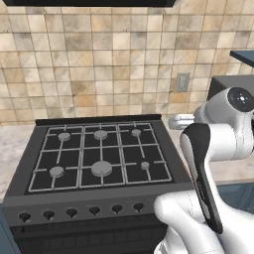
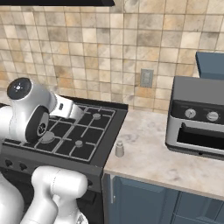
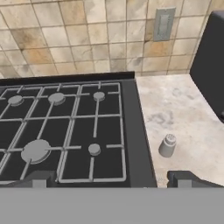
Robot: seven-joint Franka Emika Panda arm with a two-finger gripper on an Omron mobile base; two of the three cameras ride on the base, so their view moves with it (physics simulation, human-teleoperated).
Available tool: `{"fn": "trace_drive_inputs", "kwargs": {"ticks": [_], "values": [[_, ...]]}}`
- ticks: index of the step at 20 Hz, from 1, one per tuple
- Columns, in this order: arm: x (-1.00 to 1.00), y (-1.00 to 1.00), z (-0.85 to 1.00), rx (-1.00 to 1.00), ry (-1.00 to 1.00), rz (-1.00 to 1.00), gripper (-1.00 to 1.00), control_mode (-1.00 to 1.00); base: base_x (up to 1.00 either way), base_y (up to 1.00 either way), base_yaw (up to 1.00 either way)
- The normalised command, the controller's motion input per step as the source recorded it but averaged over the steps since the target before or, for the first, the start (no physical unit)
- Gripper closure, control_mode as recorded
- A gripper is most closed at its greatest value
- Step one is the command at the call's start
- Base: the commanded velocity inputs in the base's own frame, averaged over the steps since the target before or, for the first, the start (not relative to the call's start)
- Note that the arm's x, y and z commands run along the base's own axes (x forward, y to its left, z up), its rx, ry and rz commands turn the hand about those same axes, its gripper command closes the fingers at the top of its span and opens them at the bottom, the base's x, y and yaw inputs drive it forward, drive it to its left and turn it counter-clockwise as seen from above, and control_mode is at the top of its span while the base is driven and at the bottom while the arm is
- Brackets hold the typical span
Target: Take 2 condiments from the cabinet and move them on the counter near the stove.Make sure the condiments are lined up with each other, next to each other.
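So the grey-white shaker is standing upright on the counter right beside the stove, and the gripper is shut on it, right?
Not quite. The shaker does stand upright on the counter beside the stove, but the gripper is open and holds nothing; the hand view shows its fingertips spread wide, clear of the shaker.

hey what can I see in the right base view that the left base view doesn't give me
Right base view: the grey-white shaker standing upright on the counter just right of the stove, apart from it, and the front of a silver toaster oven with two knobs further right.
Left base view: the stove's whole row of front knobs and all its burners.
Both: the black stove, the tiled wall with its outlet, and the white arm.
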Motion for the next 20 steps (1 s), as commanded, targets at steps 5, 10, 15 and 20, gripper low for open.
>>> {"fn": "trace_drive_inputs", "kwargs": {"ticks": [5,10,15,20], "values": [[-0.31,0.01,0.25,-0.06,-0.02,0.0,-1.0,-1.0,0.0,0.0,0.0],[-0.32,0.0,0.2,-0.03,0.0,0.0,-1.0,-1.0,0.0,0.0,0.0],[-0.16,0.0,0.07,0.0,0.0,0.0,-1.0,1.0,-0.01,0.0,0.0],[0.0,0.0,0.0,0.0,0.0,0.0,-1.0,1.0,-0.23,0.13,0.01]]}}
